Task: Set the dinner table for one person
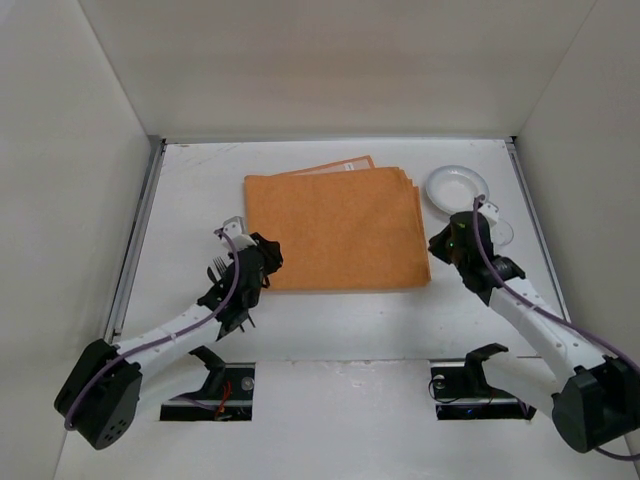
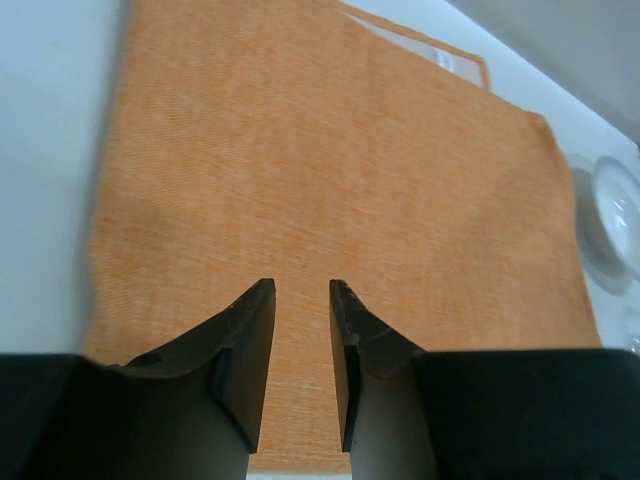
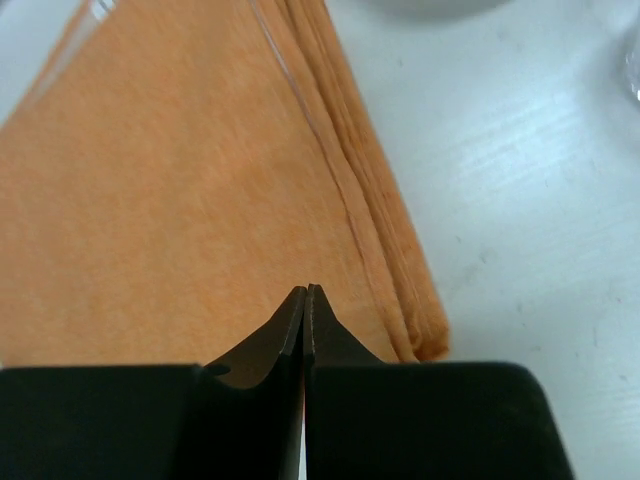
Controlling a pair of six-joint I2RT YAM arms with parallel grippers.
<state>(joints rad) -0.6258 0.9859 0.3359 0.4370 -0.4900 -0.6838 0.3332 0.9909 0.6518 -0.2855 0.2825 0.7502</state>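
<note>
Left claw (image 2: 300, 292) is right up against its own wrist cam at the bottom of the frame. Its two dark fingers (image 2: 245, 350) are spread a little with nothing between them, just orange cloth (image 2: 330, 180) showing through the gap. The white desk (image 2: 45, 150) only peeks in as a strip down the left side of that frame and a bit at the upper right, so the claw is hanging over the cloth near its lower left corner, with bare desk just off to the left.

Right claw (image 3: 305, 292) has its fingers pressed tight together, nothing pinched. It sits over the cloth's lower right corner, where you can see the stacked folded edges. Bare desk fills the right half of that frame, starting just beside the tips.

From the top view the desk takes up nearly the whole middle and bottom of the frame. The cloth lies in its centre, and both arms reach up from the bottom corners, one to each lower corner of the cloth. A white plate (image 1: 456, 187) sits on the desk at upper right, just past the cloth's corner, with a clear glass thing (image 1: 500, 232) right next to the right claw.
</note>
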